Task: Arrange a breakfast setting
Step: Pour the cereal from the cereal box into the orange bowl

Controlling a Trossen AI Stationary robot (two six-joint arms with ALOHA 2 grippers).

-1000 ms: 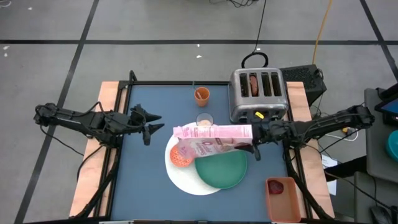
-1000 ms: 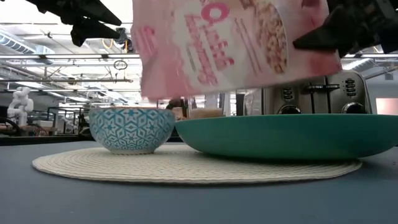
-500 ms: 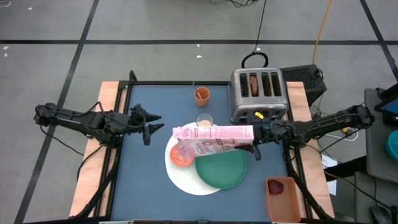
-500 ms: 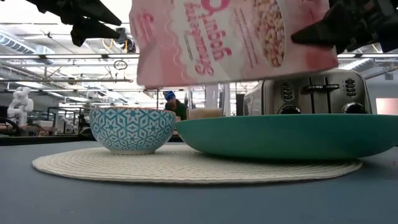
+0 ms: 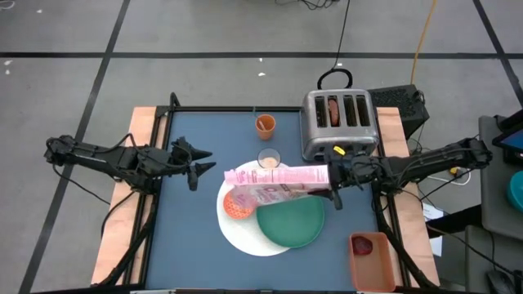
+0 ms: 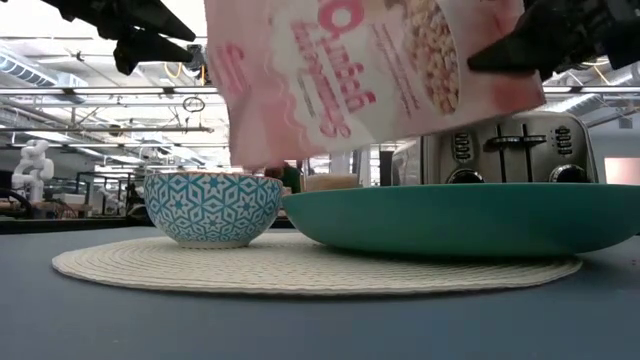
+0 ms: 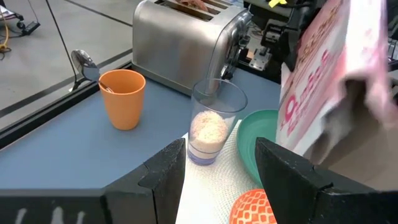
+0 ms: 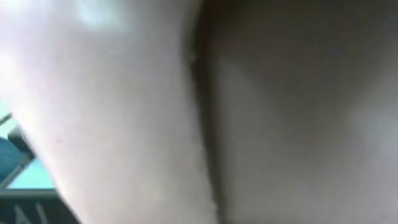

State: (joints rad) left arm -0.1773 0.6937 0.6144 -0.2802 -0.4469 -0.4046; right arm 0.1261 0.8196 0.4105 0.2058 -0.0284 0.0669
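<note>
Right gripper [image 5: 333, 175] clamped on base end of pink cereal box [image 5: 278, 175]; box held sideways in air, open end over small cereal bowl [image 6: 212, 207]. Bowl sits on large white round placemat [image 5: 237, 231], touching green round plate [image 5: 291, 222]. Left gripper [image 5: 198, 163] fingers apart, holding nothing, hovering over bare tabletop at left. Glass of pale dry grains just behind plate; orange cup [image 5: 265, 125] farther back; toaster [image 5: 339, 120] close to right arm.
</note>
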